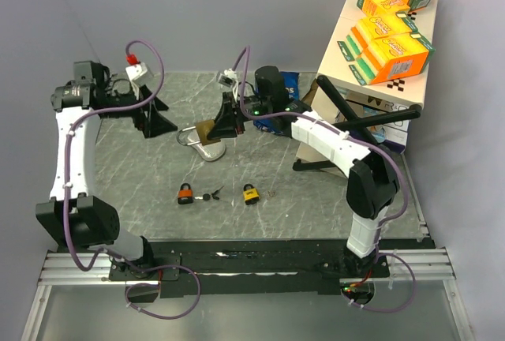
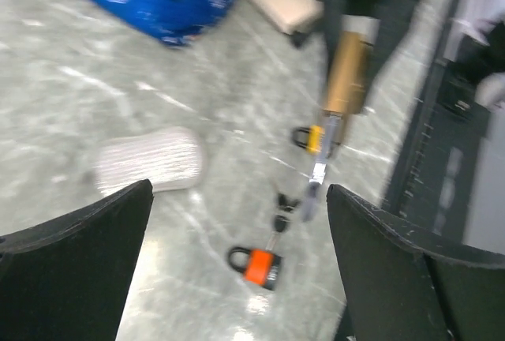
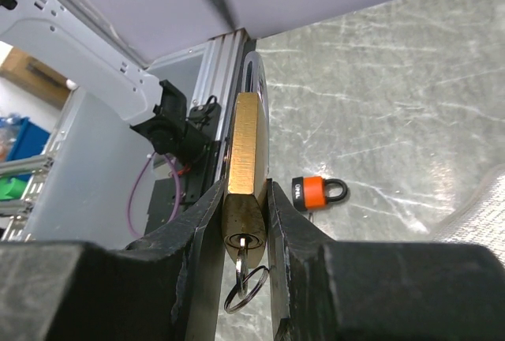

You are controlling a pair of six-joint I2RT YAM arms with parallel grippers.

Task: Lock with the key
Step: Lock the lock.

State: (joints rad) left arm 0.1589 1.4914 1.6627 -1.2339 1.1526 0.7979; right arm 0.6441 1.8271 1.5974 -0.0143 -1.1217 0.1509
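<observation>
Brass padlock [image 3: 241, 163] pinched between right jaws; left jaws gape.

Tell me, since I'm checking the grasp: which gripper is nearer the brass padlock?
Right. The right gripper clamps the brass padlock between its fingers; the left gripper hangs open off to its left, apart.

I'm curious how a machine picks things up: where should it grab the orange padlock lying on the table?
I'd take the orange padlock across its body's side edges, coming straight down from above. It lies flat, and its shackle is only a thin loop. Mind the keys close beside it.
</observation>
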